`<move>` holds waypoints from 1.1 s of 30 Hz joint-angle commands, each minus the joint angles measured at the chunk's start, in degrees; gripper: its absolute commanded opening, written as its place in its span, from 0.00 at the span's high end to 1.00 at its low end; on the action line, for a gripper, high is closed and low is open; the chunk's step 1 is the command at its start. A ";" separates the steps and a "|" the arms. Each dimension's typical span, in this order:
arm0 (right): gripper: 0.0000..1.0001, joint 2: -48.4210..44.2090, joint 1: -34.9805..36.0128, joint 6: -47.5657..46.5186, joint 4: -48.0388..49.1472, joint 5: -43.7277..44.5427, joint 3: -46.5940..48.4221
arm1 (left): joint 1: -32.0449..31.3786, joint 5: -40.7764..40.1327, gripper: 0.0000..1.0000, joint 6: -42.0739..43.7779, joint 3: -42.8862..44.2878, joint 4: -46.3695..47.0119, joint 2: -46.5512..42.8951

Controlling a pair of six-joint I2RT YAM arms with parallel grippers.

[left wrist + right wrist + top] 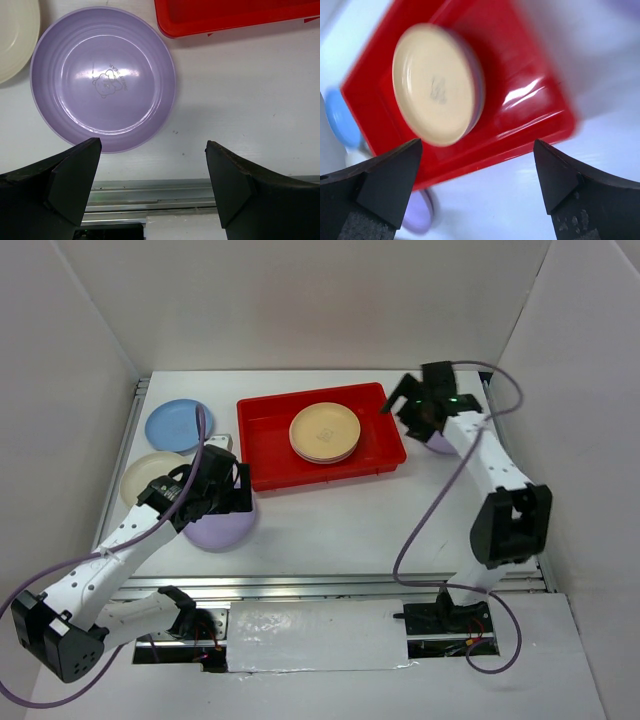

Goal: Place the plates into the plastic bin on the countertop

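I list, top view: bin (265,445) upper centre on countertop (340,530); plate stack (325,432) inside it. Left of bin: far plate (170,426), middle plate (147,475), near plate (225,532) (lowest in frame). Right of bin: one half-hidden plate (439,447).

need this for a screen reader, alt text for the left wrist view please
A purple plate lies flat on the white countertop just beyond the open, empty left gripper, whose dark fingers frame the bottom of the picture. A corner of the red plastic bin shows at top right, the edge of a cream plate at top left.
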 commanded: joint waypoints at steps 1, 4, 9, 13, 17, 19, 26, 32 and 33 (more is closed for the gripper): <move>0.00 -7.37 -11.46 -1.39 4.75 2.41 -5.20 | 0.16 0.41 0.01 0.21 0.06 1.21 -1.20; 0.00 -5.97 -20.36 -2.89 3.16 5.75 -7.32 | 0.07 0.15 0.01 0.03 0.06 1.21 -1.73; 0.03 1.31 -29.60 -2.98 4.04 3.05 -7.59 | 0.07 0.06 0.01 0.12 -0.03 1.30 -2.44; 0.06 3.70 -32.59 -1.75 7.79 2.85 -7.14 | 0.07 0.15 0.01 0.21 0.06 1.04 -1.73; 0.06 6.15 -33.21 -1.13 9.49 1.62 -5.31 | 0.07 0.68 0.01 0.65 0.06 1.13 -1.38; 0.06 9.31 -33.04 -1.22 8.88 1.97 -2.94 | 0.07 1.21 0.01 0.91 -0.12 1.48 -1.65; 0.16 17.93 -32.16 -0.78 7.29 2.41 0.77 | 0.07 1.29 0.01 1.09 0.23 1.39 -0.68; 0.36 20.92 -32.25 -0.34 7.73 2.07 1.29 | 0.16 1.30 0.01 1.26 0.32 1.22 -0.33; 0.40 21.01 -32.25 -0.43 7.64 2.15 1.47 | 0.24 1.21 0.01 1.18 0.32 1.30 -0.24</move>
